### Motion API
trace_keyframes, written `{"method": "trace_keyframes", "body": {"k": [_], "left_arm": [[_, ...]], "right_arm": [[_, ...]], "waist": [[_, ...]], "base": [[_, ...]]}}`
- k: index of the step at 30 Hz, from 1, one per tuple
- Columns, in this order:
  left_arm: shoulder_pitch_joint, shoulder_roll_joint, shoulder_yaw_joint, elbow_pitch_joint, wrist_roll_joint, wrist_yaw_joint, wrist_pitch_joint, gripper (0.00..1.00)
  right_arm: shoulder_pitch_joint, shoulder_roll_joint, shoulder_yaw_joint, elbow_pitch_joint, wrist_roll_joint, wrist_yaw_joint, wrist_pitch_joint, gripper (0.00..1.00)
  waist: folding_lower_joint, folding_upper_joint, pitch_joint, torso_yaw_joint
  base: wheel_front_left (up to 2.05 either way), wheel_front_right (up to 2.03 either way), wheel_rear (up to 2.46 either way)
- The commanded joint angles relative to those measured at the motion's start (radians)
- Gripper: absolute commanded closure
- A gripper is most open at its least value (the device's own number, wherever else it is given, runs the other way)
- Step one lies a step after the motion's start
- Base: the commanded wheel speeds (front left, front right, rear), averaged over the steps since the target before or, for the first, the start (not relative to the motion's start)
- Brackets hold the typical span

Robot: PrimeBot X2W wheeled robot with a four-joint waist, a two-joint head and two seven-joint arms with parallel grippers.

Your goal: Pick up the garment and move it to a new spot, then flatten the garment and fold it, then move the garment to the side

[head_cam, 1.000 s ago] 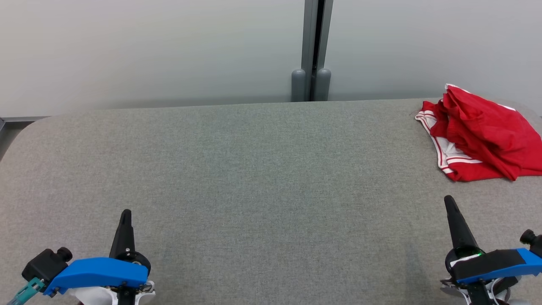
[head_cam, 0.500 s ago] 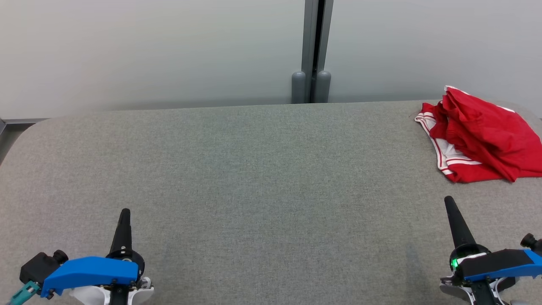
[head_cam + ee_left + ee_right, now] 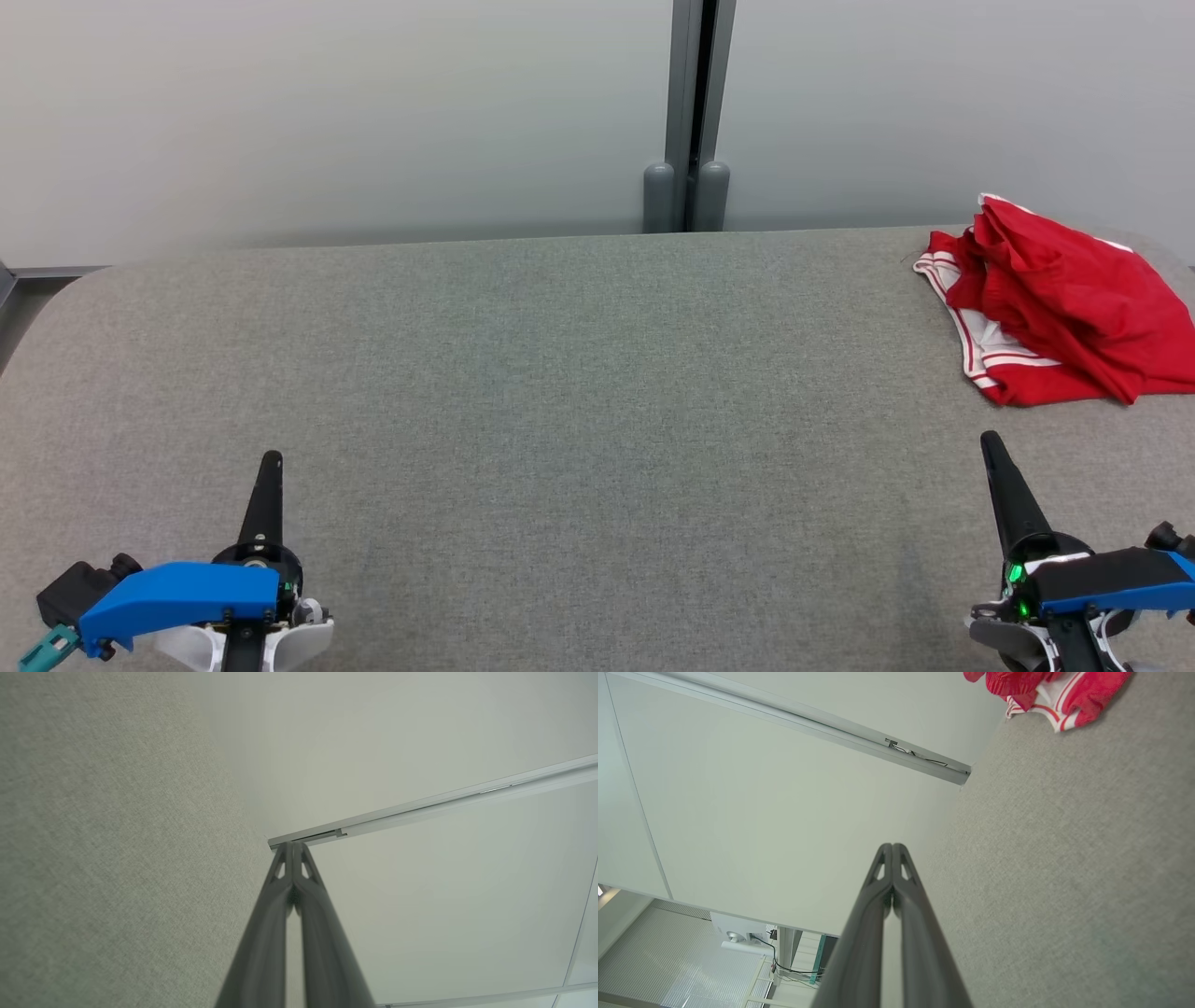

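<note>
A grey fabric-covered table (image 3: 579,373) with rounded far corners runs wide, its far edge passing just in front of the foot of the grey post (image 3: 691,93). One crumpled red garment (image 3: 1064,299) with white trim lies directly on it, well to the right of the post, near the table's far right corner.

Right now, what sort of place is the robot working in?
Probably an office-style test room, not a home: a wide table covered in grey fabric, pale partition panels joined by a metal post right behind it, and one crumpled red garment lying at the table's far right.
</note>
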State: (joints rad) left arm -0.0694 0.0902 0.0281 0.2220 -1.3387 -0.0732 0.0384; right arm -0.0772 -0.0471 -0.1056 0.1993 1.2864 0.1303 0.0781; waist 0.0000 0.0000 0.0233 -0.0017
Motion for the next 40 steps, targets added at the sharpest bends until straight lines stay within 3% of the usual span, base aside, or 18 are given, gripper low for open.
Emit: {"method": "trace_keyframes", "body": {"k": [1, 40], "left_arm": [[-0.023, -0.001, 0.012, -0.003, -0.02, -0.01, 0.005, 1.0], [-0.043, -0.033, 0.079, 0.023, -0.272, -0.061, 0.069, 1.0]], "right_arm": [[-0.022, -0.005, -0.004, -0.002, 0.024, 0.001, 0.005, 1.0], [-0.037, -0.005, -0.01, 0.046, 0.315, 0.001, 0.036, 1.0]], "waist": [[0.0, 0.0, -0.001, 0.0], [0.0, 0.0, -0.019, 0.002]], "base": [[0.0, 0.0, 0.0], [0.0, 0.0, 0.0]]}}
